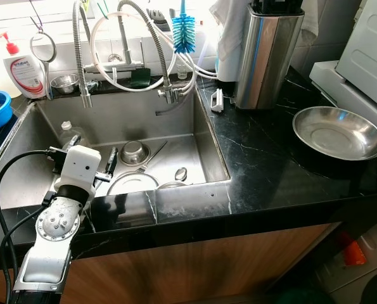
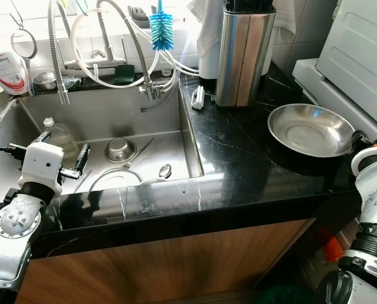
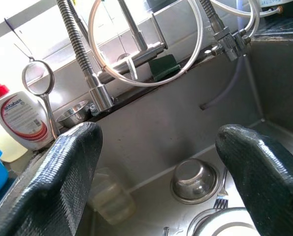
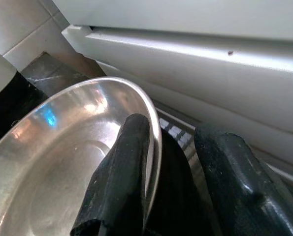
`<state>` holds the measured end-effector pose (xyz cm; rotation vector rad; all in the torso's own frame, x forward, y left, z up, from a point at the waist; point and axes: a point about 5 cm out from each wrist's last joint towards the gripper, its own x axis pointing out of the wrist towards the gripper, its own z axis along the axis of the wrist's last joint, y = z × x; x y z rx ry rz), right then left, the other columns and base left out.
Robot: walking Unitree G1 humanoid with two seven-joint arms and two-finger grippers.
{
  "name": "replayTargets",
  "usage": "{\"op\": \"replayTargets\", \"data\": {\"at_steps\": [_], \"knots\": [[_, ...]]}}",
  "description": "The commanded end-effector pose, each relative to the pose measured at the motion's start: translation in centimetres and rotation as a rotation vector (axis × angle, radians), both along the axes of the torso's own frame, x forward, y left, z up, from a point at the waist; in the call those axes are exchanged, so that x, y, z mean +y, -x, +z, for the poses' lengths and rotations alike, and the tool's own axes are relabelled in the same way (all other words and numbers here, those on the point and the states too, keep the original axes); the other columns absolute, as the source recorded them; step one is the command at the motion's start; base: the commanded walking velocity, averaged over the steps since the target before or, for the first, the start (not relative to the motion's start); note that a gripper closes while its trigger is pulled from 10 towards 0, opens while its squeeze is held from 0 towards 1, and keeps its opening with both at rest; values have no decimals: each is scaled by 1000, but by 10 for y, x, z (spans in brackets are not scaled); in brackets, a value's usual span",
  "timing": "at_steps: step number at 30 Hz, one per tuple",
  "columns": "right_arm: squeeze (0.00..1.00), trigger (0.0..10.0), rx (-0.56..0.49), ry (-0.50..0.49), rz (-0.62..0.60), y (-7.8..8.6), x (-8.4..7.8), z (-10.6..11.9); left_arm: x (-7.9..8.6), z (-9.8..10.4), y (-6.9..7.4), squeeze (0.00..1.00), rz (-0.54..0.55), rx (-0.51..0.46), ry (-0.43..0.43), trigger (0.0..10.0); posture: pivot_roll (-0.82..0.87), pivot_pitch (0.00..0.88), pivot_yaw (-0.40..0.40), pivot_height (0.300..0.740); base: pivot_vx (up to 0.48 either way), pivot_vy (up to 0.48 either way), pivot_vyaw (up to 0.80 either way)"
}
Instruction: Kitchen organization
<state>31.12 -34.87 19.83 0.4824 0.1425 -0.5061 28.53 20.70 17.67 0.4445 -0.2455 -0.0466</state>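
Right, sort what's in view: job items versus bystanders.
In play: steel plate at the counter's right end, with the right gripper at its rim; left gripper open over the sink.
Bystanders: soap bottle, blue brush, knife block.

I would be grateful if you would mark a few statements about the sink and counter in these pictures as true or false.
1. The wide shallow steel bowl sits on the black marble counter. True.
2. The right gripper hangs far from that bowl. False: its fingers straddle the bowl's rim, one inside and one outside.
3. The left gripper is open above the steel sink. True.
4. The blue bottle brush lies in the sink basin. False: it stands up behind the sink, near the taps.
5. A small upturned steel bowl lies in the basin. True.
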Motion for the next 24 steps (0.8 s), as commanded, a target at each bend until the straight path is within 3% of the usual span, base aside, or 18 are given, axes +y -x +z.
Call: {"op": "replayTargets", "data": {"at_steps": [1,17,18,19,24], "knots": [[0,10000,-7,-36,21,-5,4,1,-1,2,-1,0,-4,2,-17,10000,-1,48,6,740,0,0,0],[0,10000,21,-67,65,-10,10,-5,0,0,-1,0,4,6,-20,10000,-1,44,1,740,0,0,0],[0,6314,20,-68,64,-10,10,-5,0,0,-1,0,4,6,-21,10000,0,44,0,740,0,0,0],[0,0,20,-68,62,-10,10,-5,0,0,-1,0,4,6,-22,10000,0,44,1,740,0,0,0],[0,0,12,-65,66,-11,11,-4,-1,0,-1,0,2,8,-23,10000,0,44,0,740,0,0,0]]}}
